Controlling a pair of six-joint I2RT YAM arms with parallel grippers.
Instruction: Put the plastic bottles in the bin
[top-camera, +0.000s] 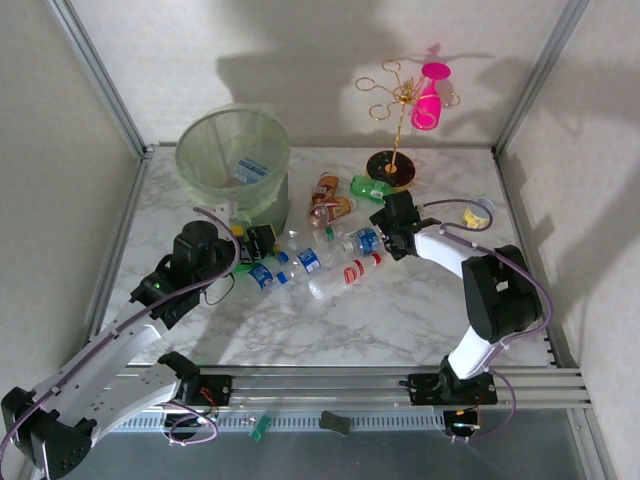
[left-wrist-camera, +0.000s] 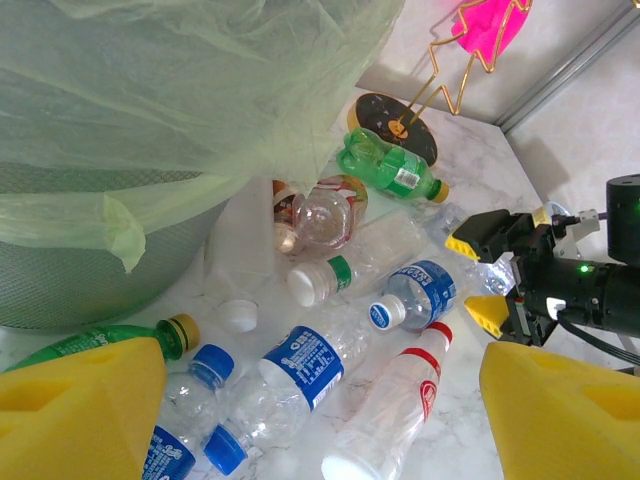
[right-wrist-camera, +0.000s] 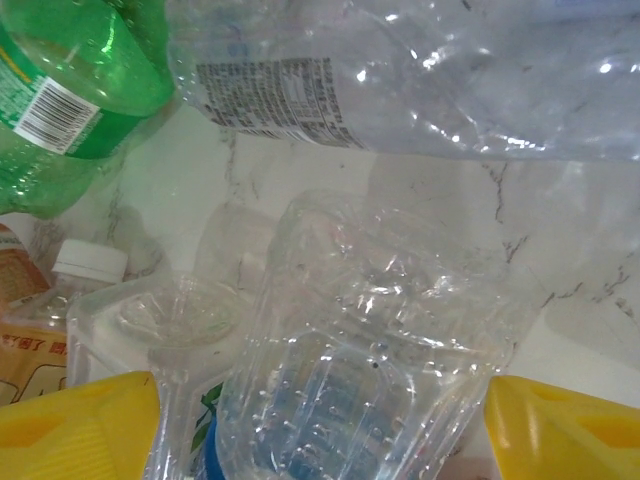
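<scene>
The right gripper (right-wrist-camera: 320, 435), jaws apart, straddles a crumpled clear plastic bottle (right-wrist-camera: 375, 330) lying lengthwise between them (the left gripper (left-wrist-camera: 320, 420), likewise spread, sits nearer the pale green translucent bin (top-camera: 200, 170), far left).

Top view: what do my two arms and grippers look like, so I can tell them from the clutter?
The left arm and right arm have white links, black joints and lilac cables running alongside. The left gripper and right gripper are black with yellow pads. A green light glows on each arm.
</scene>
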